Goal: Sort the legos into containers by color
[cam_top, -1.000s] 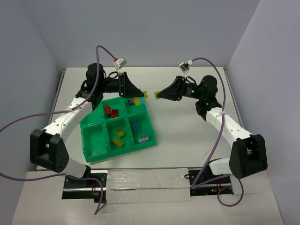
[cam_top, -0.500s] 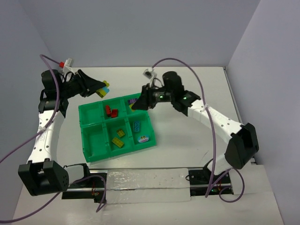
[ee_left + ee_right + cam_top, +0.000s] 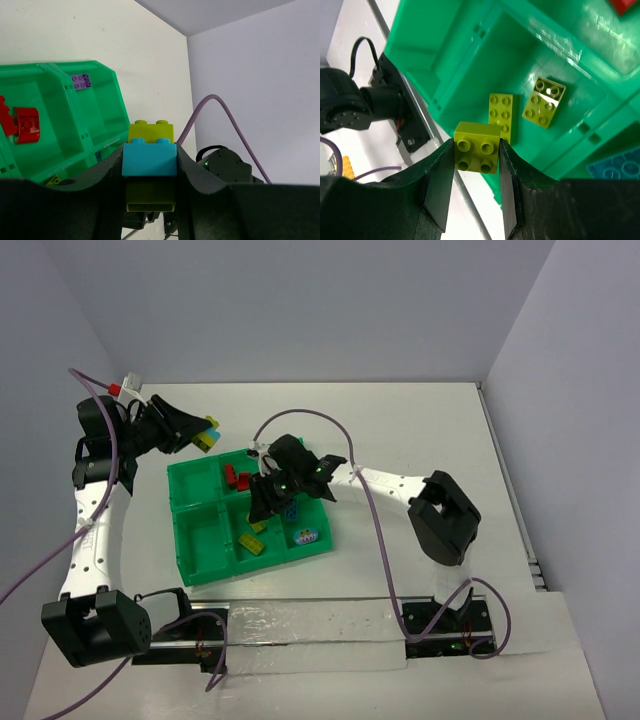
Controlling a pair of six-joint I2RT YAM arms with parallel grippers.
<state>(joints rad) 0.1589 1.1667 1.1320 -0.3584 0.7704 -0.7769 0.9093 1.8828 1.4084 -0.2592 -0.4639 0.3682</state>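
Legos (image 3: 252,543) status: mostly sorted, one colour per compartment of green tray (image 3: 182,540).
Red bricks (image 3: 237,478): far-mid compartment.
Purple brick (image 3: 81,81): far-right compartment; seen from L wrist only, covered by R arm (image 3: 380,480) in top view.
Yel-grn pair (image 3: 500,116): near-mid compartment, flat, studs up, long axes not parallel.
Lt-blue bricks (image 3: 307,536): near-right compartment.
Left-end compartments: both look bare.
Outside tray: only the 2 held items visible, top view.
R claw (image 3: 476,152): narrow, clamped on yel-grn 2x2 brick (image 3: 479,142); hangs over near-mid compartment, above the pair.
2x2 attitude: square, so no long axis; studs face wrist cam, away from tray floor.
L claw (image 3: 150,167): narrow, clamped on mixed stack (image 3: 149,159); held above table (image 3: 400,440), just beyond tray's far edge, left part.
Stack make-up: lt-blue brick w/ yel-grn above and below; fingers bear on the lt-blue.
Stack attitude: long axis runs across the fingers; top studs point sideways, square to the fingers.
Remaining (est.): release 2x2 into near-mid; stack is 2 colours, so prob. needs splitting, then lt-blue to near-right, yel-grn to near-mid.
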